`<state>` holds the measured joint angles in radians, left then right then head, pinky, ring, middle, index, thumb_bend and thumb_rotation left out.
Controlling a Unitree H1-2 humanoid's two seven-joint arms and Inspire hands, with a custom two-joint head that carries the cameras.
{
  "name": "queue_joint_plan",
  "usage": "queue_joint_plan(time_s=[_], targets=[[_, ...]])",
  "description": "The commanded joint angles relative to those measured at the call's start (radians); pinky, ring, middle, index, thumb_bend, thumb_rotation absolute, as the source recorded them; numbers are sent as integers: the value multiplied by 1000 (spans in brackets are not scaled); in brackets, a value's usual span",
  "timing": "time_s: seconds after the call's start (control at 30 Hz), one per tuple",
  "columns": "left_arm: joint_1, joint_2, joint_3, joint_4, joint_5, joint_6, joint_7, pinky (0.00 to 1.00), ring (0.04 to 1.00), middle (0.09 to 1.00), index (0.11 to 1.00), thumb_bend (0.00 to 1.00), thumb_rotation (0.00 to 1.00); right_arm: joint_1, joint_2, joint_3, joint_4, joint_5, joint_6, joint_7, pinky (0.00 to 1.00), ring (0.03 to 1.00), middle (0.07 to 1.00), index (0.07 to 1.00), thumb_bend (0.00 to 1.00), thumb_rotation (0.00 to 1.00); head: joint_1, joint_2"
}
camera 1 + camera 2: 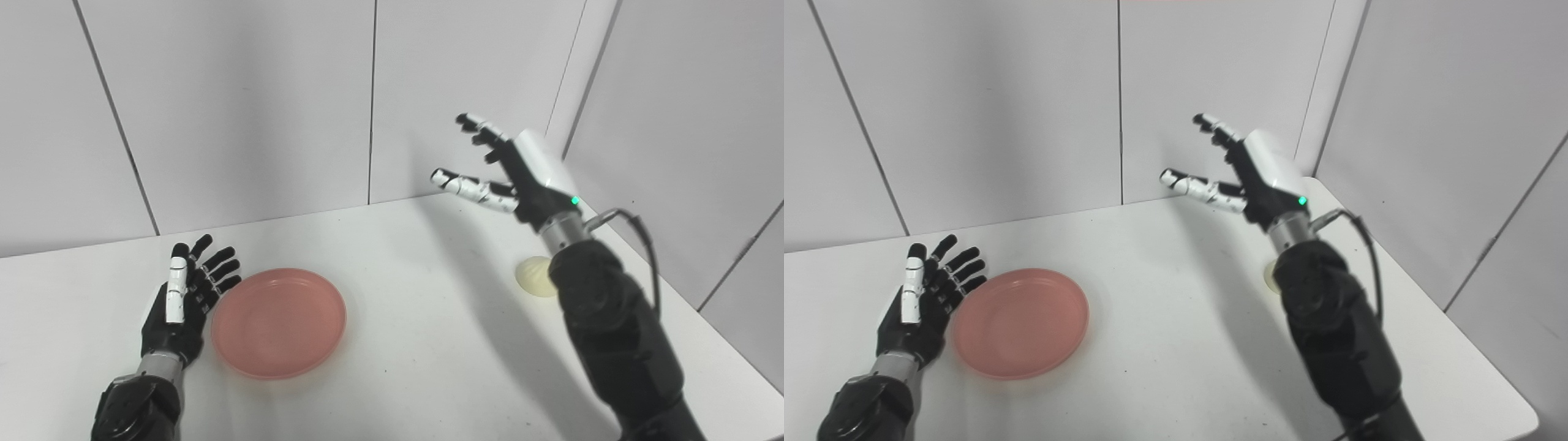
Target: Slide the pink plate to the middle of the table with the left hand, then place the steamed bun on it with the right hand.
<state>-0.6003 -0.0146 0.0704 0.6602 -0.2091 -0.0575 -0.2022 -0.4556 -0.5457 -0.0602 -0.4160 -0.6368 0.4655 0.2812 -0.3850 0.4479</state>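
A round pink plate [278, 321] lies empty on the white table [429, 343], left of its middle. My left hand [184, 300] rests open at the plate's left rim, palm facing it, fingers spread and pointing away from me. Whether it touches the rim I cannot tell. A pale steamed bun [534, 277] sits on the table at the right, partly hidden behind my right forearm. In the right eye view only a sliver of the bun [1270, 277] shows. My right hand [511, 171] hovers open high above the table, beyond the bun, fingers apart.
Grey panel walls [245, 110] close off the back and right side of the table. The table's right edge [1476, 349] runs diagonally close to my right arm. A cable [637, 226] loops off the right wrist.
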Motion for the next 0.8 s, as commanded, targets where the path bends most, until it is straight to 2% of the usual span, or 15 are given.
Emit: queue_joint_plan(time_s=[0.0,0.1,0.23,0.3,0.33,0.53,0.63,0.77], targets=[[11,-2,-9,36,13,22,8,758,801,806,890,687,960,-44,-43,-9,-7,-24,3,32,636,776,856,865,982,887,1,1],[12,-3,-11,31,15,26,11,757,801,801,890,684,960,-63,-95,-8,5,-64,4,142,650,800,876,872,993,876,3,3],[12,-3,-14,24,15,37,15,760,807,805,895,673,965,-92,-189,28,36,-168,4,350,671,838,884,871,1000,839,2,2],[11,-3,-16,27,17,38,16,754,802,802,888,681,961,-101,-227,56,47,-213,4,429,661,854,893,875,1000,808,5,1],[10,-3,-17,31,18,36,15,752,804,800,889,677,967,-103,-242,66,55,-223,4,452,642,852,894,864,1000,747,7,0],[4,2,-24,50,25,27,13,750,793,791,892,686,968,-104,-298,115,101,-249,-2,532,612,825,874,848,1000,592,9,3],[3,0,-22,51,26,31,12,753,793,790,895,692,961,-88,-305,116,129,-233,-16,513,597,801,857,826,1000,518,13,1],[1,-2,-20,61,24,32,7,750,788,787,895,683,953,-63,-319,120,173,-220,-64,476,609,808,851,818,1000,495,14,0]])
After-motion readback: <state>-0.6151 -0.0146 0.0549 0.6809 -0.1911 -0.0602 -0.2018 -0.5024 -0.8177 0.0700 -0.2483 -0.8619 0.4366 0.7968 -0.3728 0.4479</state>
